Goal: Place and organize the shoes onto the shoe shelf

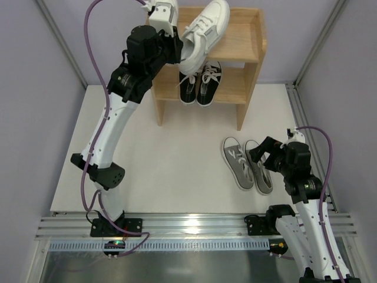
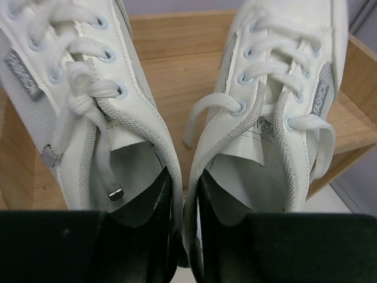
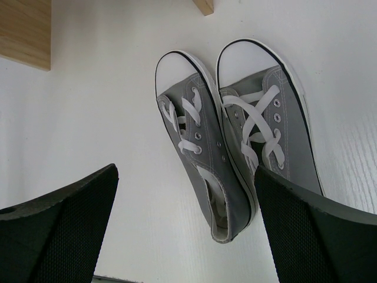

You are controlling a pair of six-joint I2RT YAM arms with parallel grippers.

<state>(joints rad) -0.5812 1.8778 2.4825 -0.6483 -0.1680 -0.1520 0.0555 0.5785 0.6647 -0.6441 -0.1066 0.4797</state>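
While the right gripper (image 3: 185,171) is hanging spread wide over the grey sneakers (image 3: 259,130) lying paired on the table (image 1: 177,171), the work is going on farther off at the shoe shelf (image 1: 250,47). Black sneakers (image 1: 207,85) are sitting on its lower tier. Up top, the left gripper (image 2: 184,200) is reaching into the tilted white sneakers (image 2: 277,118), one of its fingers (image 2: 156,203) inside each. Whether it is squeezing them, I cannot tell. The heels seem to be jutting past the front edge, so I'd be pushing deeper and levelling the soles before releasing.
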